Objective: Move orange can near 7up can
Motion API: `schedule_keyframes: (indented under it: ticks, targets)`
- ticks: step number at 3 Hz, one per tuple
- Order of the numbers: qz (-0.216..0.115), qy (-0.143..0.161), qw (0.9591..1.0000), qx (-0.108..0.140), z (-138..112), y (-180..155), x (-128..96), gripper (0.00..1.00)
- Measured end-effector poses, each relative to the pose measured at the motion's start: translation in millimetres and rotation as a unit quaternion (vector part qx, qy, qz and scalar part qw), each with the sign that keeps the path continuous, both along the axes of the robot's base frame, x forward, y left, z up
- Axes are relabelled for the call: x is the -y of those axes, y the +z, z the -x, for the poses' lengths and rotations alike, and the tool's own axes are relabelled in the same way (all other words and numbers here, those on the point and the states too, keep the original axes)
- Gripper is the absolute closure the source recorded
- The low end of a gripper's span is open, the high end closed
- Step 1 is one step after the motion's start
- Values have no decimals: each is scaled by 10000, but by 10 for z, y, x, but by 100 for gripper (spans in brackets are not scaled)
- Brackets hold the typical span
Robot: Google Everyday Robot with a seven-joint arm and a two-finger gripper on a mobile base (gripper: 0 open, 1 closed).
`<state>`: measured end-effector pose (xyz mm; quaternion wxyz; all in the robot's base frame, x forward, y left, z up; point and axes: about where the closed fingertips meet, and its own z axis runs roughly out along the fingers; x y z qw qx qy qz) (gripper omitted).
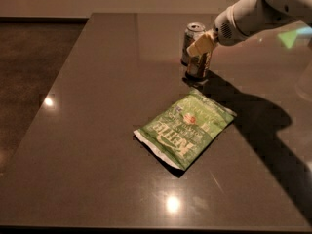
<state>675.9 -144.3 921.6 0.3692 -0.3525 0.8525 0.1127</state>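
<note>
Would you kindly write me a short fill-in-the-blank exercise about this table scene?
1. The hand is at the ___ of the orange can.
2. Right beside that can stands the 7up can, whose lid is ___.
3. The bag lying flat nearer the camera is coloured ___.
Missing words: top; silver; green.
</note>
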Motion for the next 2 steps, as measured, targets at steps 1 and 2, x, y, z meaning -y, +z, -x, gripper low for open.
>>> schedule_keyframes:
  ticks: [1, 2]
  targets:
    - [-12, 137, 9999, -6, 57, -38, 42, 0]
    - [-8, 154, 9999, 0, 60, -38, 44, 0]
